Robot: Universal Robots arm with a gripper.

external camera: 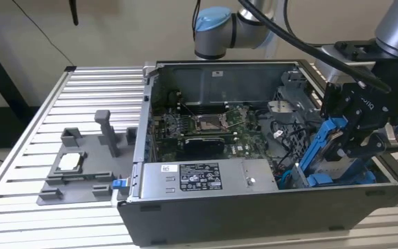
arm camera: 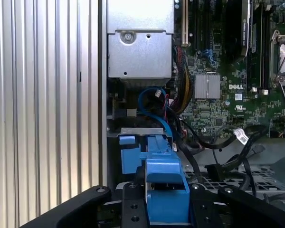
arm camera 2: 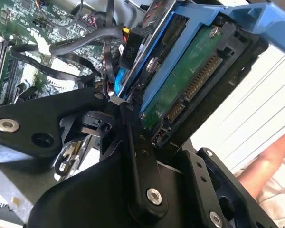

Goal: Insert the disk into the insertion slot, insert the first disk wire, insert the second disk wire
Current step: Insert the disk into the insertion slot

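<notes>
My gripper (external camera: pixel 356 139) is shut on the disk (external camera: pixel 328 155), a drive in a bright blue carrier frame. It holds the disk tilted over the front corner of the open computer case (external camera: pixel 268 207), at the exterior view's right. In the second wrist view the disk's green circuit board (arm camera 2: pixel 190 85) and connector row show between the black fingers (arm camera 2: pixel 133 142). The insertion slot (arm camera: pixel 140 135), a grey metal bay with blue tabs, lies just beyond the carrier's end (arm camera: pixel 165 187). Loose black cables with plugs (arm camera: pixel 213 168) and a blue cable (arm camera: pixel 154 111) lie beside the slot.
A grey labelled power supply box (external camera: pixel 199 179) sits along the case's front wall, with the motherboard (external camera: pixel 206 124) behind it. A grey fixture (external camera: pixel 78 166) stands on the slatted table at the exterior view's left. A person's arm (arm camera 2: pixel 270 161) is close by the case.
</notes>
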